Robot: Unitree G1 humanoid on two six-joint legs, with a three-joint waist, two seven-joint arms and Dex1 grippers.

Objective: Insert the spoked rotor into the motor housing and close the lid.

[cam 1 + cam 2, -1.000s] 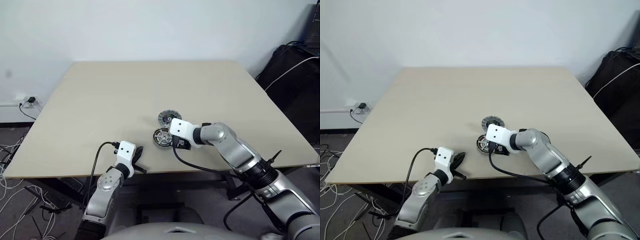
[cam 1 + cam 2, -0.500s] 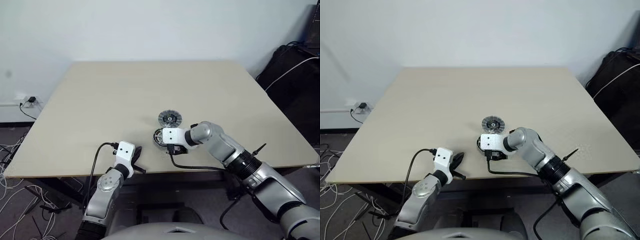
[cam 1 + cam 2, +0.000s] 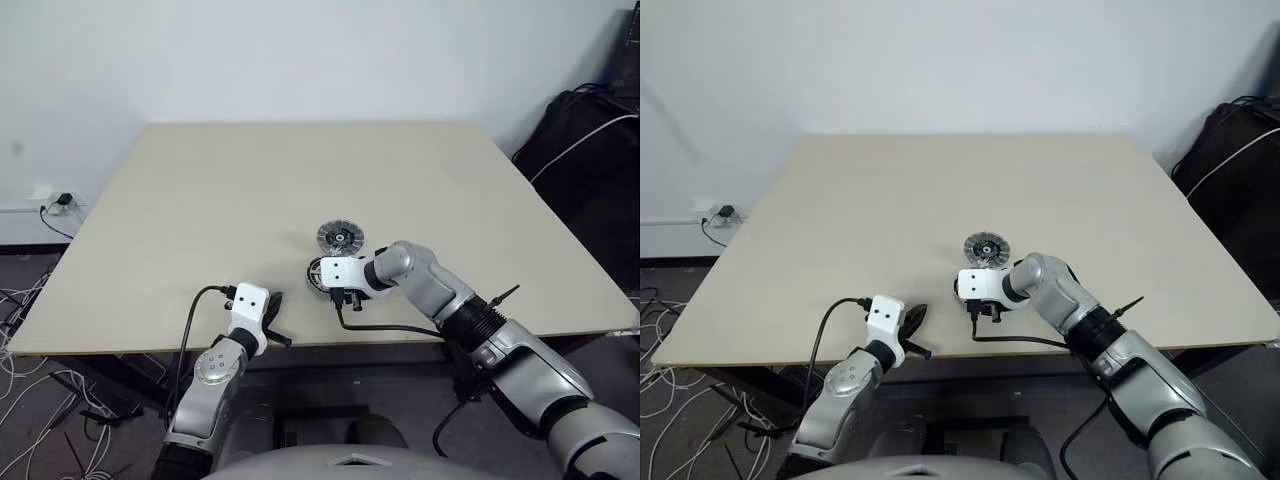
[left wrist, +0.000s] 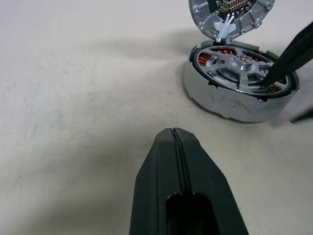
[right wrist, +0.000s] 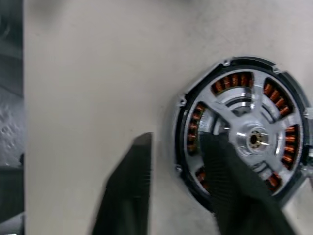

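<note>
A pale beige tabletop [image 3: 250, 190] stands against a white wall [image 3: 300, 50]. Loose cables [image 3: 25, 300] trail across the floor beside a wall socket [image 3: 60, 202]. A black bag [image 3: 590, 150] sits opposite.

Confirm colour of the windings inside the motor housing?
Copper-orange windings under the silver spoked rotor; clearest in the right wrist view.

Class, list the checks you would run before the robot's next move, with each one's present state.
1. Spoked rotor sits inside motor housing: ok.
2. Rotor pressed fully down: cannot tell.
3. Lid on the housing: not ok; it lies on the table beyond it.
4. Right end effector open, straddling the housing's wall: ok.
5. Left end effector shut, apart from the housing: ok.
</note>
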